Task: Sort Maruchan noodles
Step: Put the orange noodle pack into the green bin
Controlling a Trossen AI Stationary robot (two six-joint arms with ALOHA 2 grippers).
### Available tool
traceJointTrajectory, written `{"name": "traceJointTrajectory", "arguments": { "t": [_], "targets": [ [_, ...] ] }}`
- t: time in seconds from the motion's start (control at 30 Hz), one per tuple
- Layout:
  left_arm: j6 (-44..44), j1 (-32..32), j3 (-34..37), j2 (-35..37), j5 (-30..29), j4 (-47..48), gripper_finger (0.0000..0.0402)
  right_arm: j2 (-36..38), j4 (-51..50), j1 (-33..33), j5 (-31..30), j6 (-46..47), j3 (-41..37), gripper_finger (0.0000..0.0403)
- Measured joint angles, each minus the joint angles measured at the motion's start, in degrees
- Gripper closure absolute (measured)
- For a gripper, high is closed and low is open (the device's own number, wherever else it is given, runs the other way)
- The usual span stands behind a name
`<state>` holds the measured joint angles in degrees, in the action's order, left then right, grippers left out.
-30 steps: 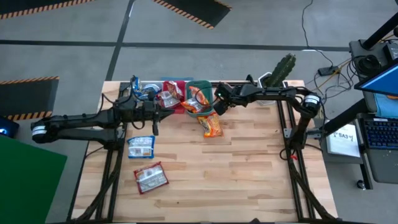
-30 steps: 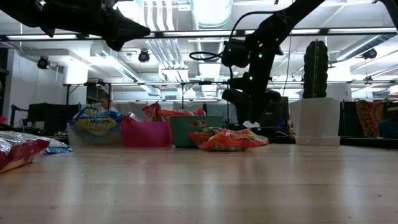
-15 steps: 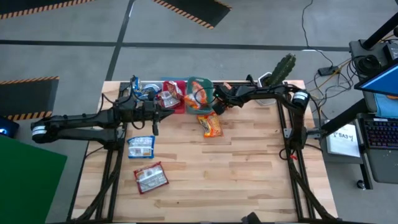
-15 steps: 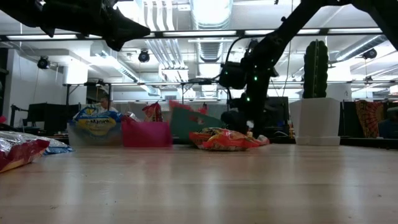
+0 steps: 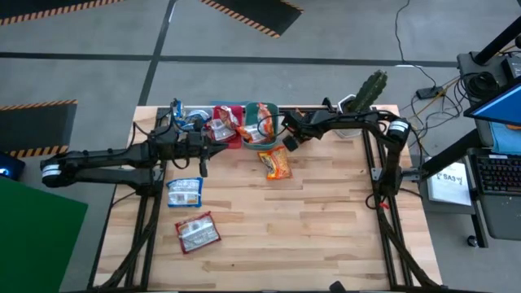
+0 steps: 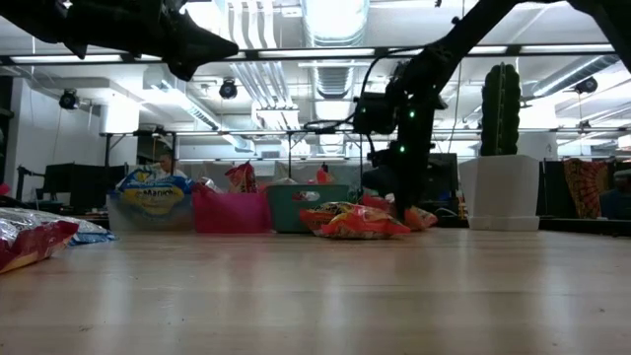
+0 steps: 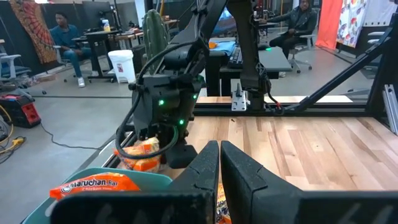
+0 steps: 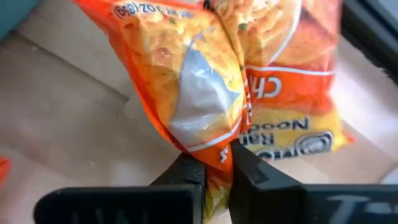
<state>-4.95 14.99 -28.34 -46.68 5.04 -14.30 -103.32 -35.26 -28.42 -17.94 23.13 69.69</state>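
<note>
My right hand [image 5: 286,143] now pinches an orange packet [image 8: 236,93] just beside the teal bin [image 5: 259,114], which sat tilted a moment ago (upright again). My left hand [image 7: 219,163], fingers nearly together and empty, waits by the red bin [image 5: 230,140]; other packets lie loose on the tabletop [image 5: 326,228], so sorting is unfinished.

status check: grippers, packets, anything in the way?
Right gripper shut on orange packet beside teal bin. Left gripper shut, empty, hovering near the bins. Three packets loose on table. Nothing blocking.

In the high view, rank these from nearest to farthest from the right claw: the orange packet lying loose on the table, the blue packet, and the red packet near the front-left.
From the right claw, which is pinching an orange packet:
1. Loose orange packet, on the table just in front of the claw.
2. Blue packet, on the table's left side.
3. Red packet, front-left, farthest out.
</note>
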Motion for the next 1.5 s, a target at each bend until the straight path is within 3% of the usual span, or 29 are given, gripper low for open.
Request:
{"name": "traceJointTrajectory", "arguments": {
  "t": [0.5, 0.67, 0.9, 1.2, 1.5],
  "targets": [
    [0.20, 0.01, -0.02, 0.00, 0.00, -0.25, 0.0402, 16.73, 3.11, -0.33, 0.10, -0.25, 0.11, 0.0382],
    [1.01, 0.02, -0.02, 0.00, 0.00, -0.27, 0.0402, 20.10, 12.54, -1.88, 9.95, -0.52, 0.13, 0.0382],
    [1.73, 0.02, -0.02, 0.00, 0.02, -0.29, 0.0402, 17.03, 24.91, -6.27, 23.22, 2.79, 0.20, 0.0383],
    [2.36, 0.02, -0.02, 0.00, 0.02, -0.29, 0.0402, 8.62, 29.45, -7.63, 26.65, 4.37, 0.20, 0.0383],
    [2.36, 0.02, -0.02, 0.00, 0.02, -0.29, 0.0402, 8.28, 31.38, -7.10, 26.91, 3.63, 1.88, 0.0383]
  ]
}}
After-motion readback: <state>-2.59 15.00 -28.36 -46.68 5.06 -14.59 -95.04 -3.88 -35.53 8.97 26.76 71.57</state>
